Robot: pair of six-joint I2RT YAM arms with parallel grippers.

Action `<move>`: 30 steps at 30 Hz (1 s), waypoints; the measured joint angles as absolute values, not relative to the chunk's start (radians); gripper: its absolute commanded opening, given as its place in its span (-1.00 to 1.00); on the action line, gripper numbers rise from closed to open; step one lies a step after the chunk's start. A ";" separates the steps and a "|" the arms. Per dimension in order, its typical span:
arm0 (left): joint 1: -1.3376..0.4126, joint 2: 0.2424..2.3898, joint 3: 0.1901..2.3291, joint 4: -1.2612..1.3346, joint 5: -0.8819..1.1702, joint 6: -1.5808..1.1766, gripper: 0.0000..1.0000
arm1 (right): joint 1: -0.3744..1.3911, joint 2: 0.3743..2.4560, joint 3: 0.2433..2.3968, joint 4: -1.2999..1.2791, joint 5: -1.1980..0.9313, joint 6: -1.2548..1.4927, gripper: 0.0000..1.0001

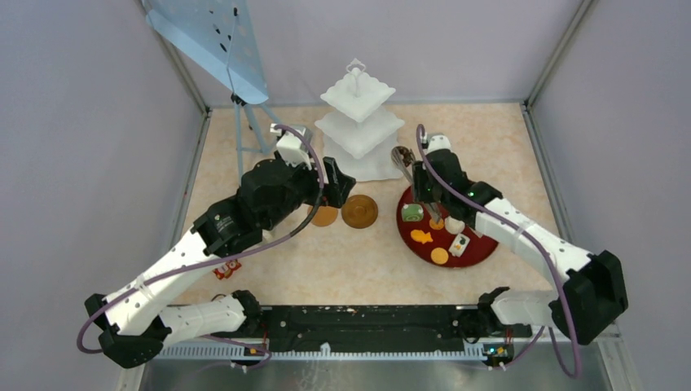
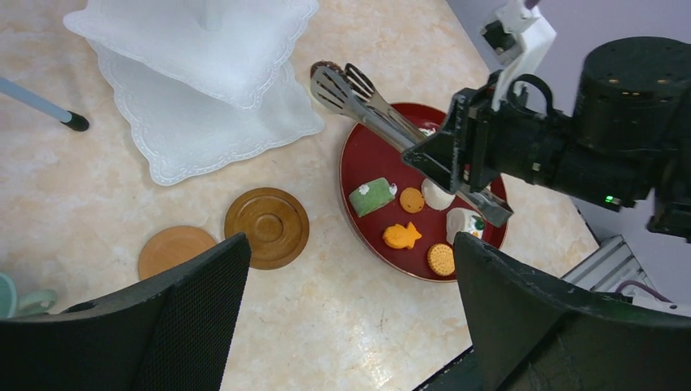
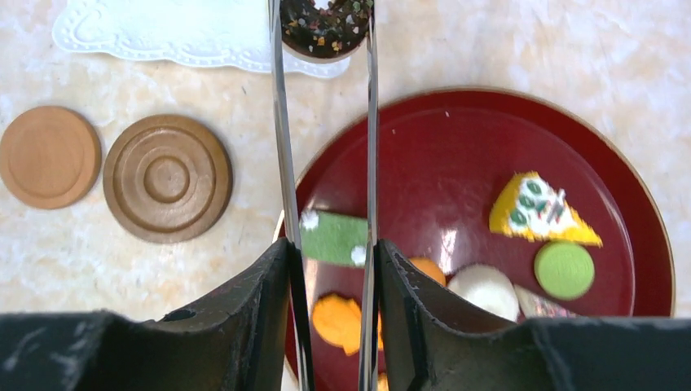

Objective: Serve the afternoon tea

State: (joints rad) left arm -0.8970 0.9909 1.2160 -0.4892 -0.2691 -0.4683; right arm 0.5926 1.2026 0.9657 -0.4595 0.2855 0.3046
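My right gripper is shut on long metal tongs. The tong tips pinch a chocolate donut above the table, next to the white tiered stand. On the dark-red tray lie a green slab, an orange fish, a yellow wedge, a green round and a white piece. My left gripper is open and empty, above the table by two wooden coasters. A teal cup shows at the left edge. The cream mug is out of view.
A blue perforated board on a stand is at the back left. The right arm reaches over the tray's far side. Grey walls close in the table on three sides.
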 measured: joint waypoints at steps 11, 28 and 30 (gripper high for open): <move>-0.897 0.991 1.237 -0.502 -0.291 -0.467 0.98 | 0.592 1.393 0.940 -0.186 0.280 0.185 -0.52; -0.897 0.991 1.256 -0.526 -0.322 -0.454 0.98 | 0.592 1.629 0.921 0.213 0.319 0.072 -0.51; -0.897 0.991 1.261 -0.528 -0.328 -0.450 0.97 | 0.592 1.654 0.918 0.260 0.334 0.056 -0.50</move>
